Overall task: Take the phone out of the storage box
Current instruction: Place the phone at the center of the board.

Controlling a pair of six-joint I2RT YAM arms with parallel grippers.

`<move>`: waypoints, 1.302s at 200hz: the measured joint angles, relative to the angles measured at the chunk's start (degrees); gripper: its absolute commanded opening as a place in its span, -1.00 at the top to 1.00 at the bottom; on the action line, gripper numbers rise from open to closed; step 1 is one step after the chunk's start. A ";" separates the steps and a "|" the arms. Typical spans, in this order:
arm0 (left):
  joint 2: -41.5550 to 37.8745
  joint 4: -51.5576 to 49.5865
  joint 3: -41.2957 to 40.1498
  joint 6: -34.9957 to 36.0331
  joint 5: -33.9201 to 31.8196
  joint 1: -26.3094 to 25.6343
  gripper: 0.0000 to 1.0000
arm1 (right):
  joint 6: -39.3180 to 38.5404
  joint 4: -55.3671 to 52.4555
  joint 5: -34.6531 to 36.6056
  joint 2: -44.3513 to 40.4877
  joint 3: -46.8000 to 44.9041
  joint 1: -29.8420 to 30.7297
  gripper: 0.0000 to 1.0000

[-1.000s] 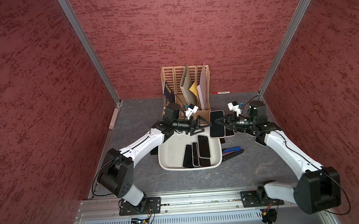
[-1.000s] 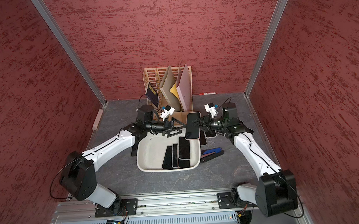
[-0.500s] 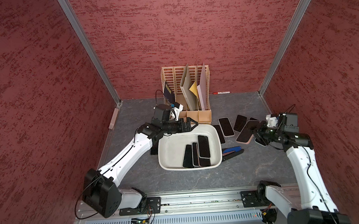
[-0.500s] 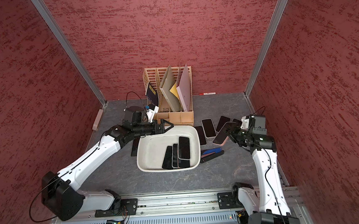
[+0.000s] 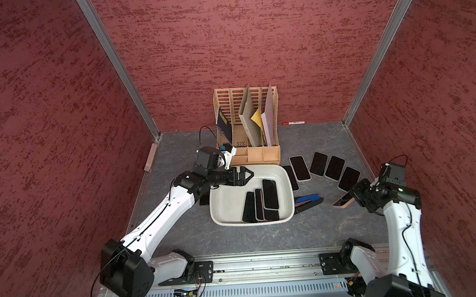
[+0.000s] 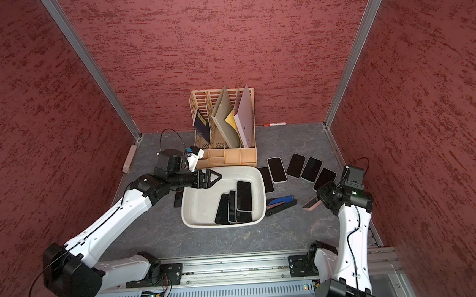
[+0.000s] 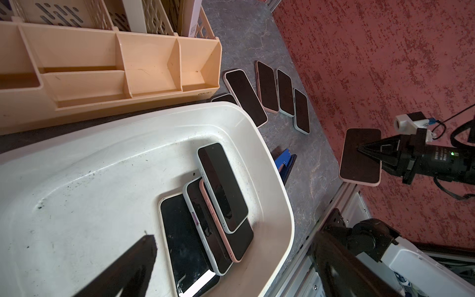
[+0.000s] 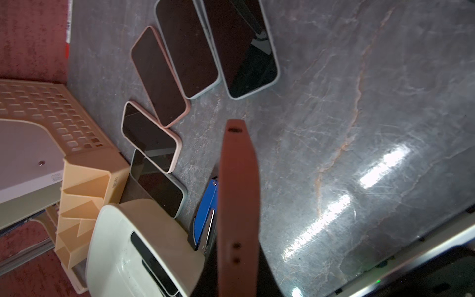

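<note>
While the right pincer (image 7: 359,148) is clamping the pink-cased dark-screened phone (image 7: 350,169) above the grey surface (image 5: 266,239), outside the shallow off-white plastic storage box (image 5: 226,207), its narrow hold is risking a slip onto the dark phones (image 5: 349,178) lying nearby; the left pincer (image 5: 244,176) is gaping empty over the box.

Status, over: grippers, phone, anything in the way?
Left gripper open, over far rim of storage box. Right gripper shut on pink-cased phone, out of box, over table. Stacked phones lie inside. Blue stapler beside box, not blocking.
</note>
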 measured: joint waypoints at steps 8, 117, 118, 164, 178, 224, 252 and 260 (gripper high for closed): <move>-0.81 0.02 -0.61 0.52 -0.13 -0.15 -0.99 | -0.37 0.09 0.52 0.66 -1.03 -1.27 1.00; 1.38 0.44 -1.14 2.64 -0.42 -1.05 -0.99 | -0.31 7.54 3.63 4.79 -10.01 -7.96 1.00; 1.44 0.44 -1.09 2.64 -0.42 -1.07 -0.99 | -0.31 7.65 3.63 4.87 -10.03 -7.98 1.00; 2.60 2.21 0.24 1.92 -0.24 -1.68 -0.99 | 0.59 11.98 3.63 8.66 -11.52 -9.33 1.00; 2.45 3.45 0.15 1.16 -0.26 -1.68 -0.99 | 0.81 12.81 3.67 9.86 -12.07 -10.05 1.00; 2.08 6.01 0.13 -0.66 -0.24 -1.70 -0.99 | 1.05 16.13 3.65 14.56 -12.26 -12.31 1.00; 2.08 7.56 0.13 -2.14 -0.24 -1.68 -0.99 | 1.11 18.03 3.56 16.76 -12.33 -13.88 1.00; 2.10 8.24 0.13 -2.54 -0.20 -1.68 -0.99 | 1.18 18.71 3.37 17.20 -12.33 -14.38 1.00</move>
